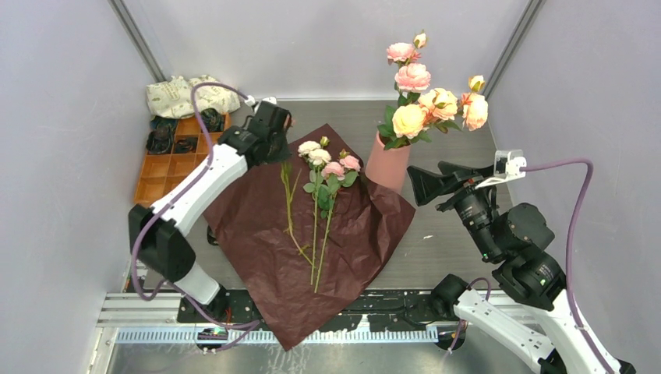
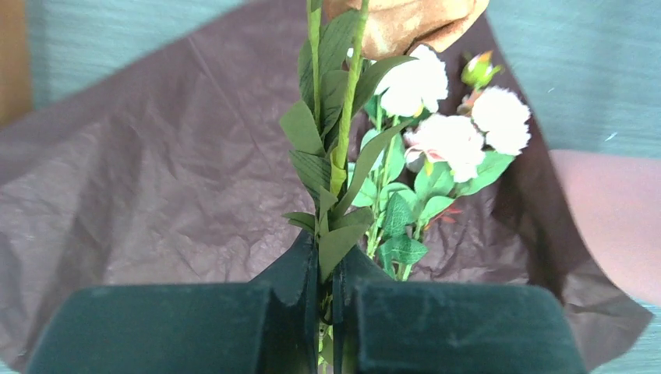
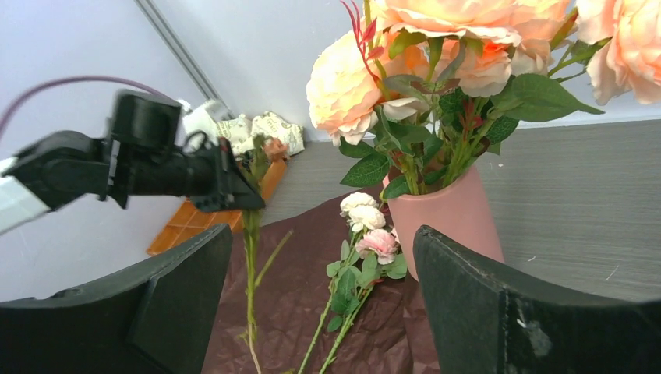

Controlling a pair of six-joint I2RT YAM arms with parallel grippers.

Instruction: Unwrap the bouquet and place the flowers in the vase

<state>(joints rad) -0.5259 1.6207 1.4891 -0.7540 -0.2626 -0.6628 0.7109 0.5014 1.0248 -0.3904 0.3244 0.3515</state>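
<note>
Pinches a leafy rose stem (image 2: 341,148) tightly in the left gripper (image 2: 326,265) over the spread maroon paper (image 1: 257,234). Holds the right gripper (image 1: 427,184) wide apart, empty, near the pink vase (image 1: 387,165) with roses (image 1: 425,101) in it. Shows more flowers (image 1: 327,167) lying on the paper.

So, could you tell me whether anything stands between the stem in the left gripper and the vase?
Nothing upright; a small rose spray lies flat on the paper between them, and blooms crowd the vase.
</note>
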